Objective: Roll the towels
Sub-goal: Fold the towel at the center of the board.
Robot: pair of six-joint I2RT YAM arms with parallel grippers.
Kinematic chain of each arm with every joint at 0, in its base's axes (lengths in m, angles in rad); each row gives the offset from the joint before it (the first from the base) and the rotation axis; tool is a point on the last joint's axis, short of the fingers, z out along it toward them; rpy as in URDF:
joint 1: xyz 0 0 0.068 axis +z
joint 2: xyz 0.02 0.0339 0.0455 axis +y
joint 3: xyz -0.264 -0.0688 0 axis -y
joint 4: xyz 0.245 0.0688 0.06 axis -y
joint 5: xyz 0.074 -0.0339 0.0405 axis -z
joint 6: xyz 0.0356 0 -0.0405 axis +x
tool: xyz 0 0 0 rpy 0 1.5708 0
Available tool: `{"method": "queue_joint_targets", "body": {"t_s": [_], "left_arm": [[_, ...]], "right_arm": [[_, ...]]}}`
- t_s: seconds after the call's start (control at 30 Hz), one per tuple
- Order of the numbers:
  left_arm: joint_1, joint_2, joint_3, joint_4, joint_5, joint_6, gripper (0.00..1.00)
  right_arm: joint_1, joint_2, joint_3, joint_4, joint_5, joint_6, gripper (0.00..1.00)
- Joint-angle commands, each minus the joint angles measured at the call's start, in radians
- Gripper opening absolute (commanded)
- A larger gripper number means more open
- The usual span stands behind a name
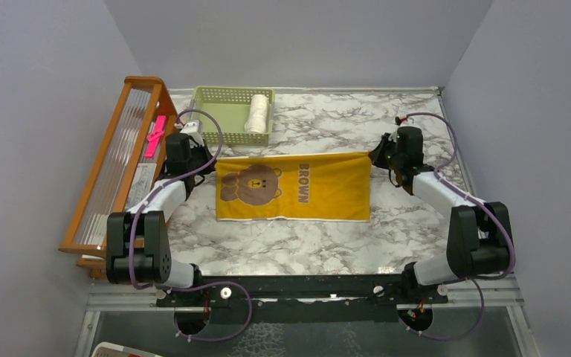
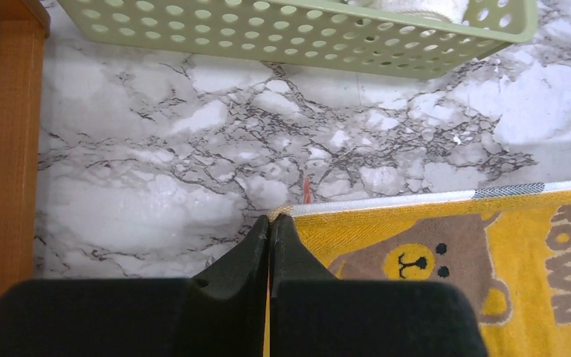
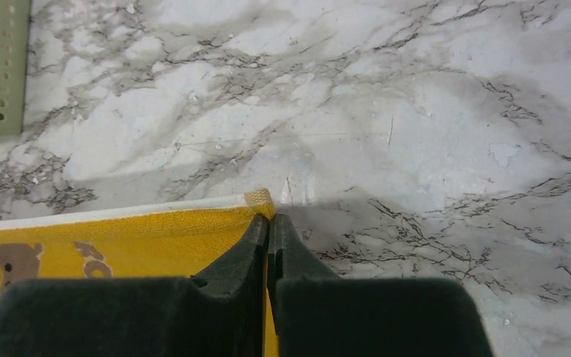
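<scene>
Claw, left (image 2: 270,225): pinched shut on the upper-left corner of the yellow towel (image 1: 294,187), white hem showing just past the tips. Claw, right (image 3: 268,225): pinched shut on the same towel's upper-right corner. Yellow towel is spread out with its top edge held up, bear print and lettering up, mid-frame in the overhead view, spanning between both claws over the marble table (image 1: 305,245). Cream towel (image 1: 258,113) is rolled and sits at the right end of the green basket (image 1: 215,115), upper centre, near the yellow towel's top edge.

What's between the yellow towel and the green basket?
Only bare marble tabletop separates yellow towel from green basket, clearest in the left wrist view.
</scene>
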Motion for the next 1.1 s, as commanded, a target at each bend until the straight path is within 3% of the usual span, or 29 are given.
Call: {"method": "queue_joint_targets", "body": {"t_s": [0.0,0.3,0.83,0.9,1.0,1.07], "left_arm": [[0.025,-0.098,-0.051,0.036,-0.07,-0.051,0.0],[0.026,-0.281,-0.184,-0.04,-0.1,-0.137,0.0],[0.025,-0.53,-0.419,-0.152,-0.184,-0.482,0.0],[0.025,-0.561,-0.423,-0.182,-0.211,-0.491,0.0],[0.025,-0.594,-0.414,-0.214,-0.214,-0.493,0.22],[0.026,-0.6,-0.396,-0.24,-0.209,-0.491,0.35]], "right_arm": [[-0.028,-0.102,-0.048,0.07,0.068,-0.008,0.01],[-0.026,-0.269,-0.197,0.066,0.049,0.035,0.01],[-0.026,-0.595,-0.413,-0.095,0.031,0.218,0.01],[-0.027,-0.628,-0.429,-0.121,0.018,0.229,0.1],[-0.027,-0.676,-0.442,-0.167,0.029,0.239,0.48],[-0.027,-0.712,-0.443,-0.204,0.059,0.252,0.58]]}}
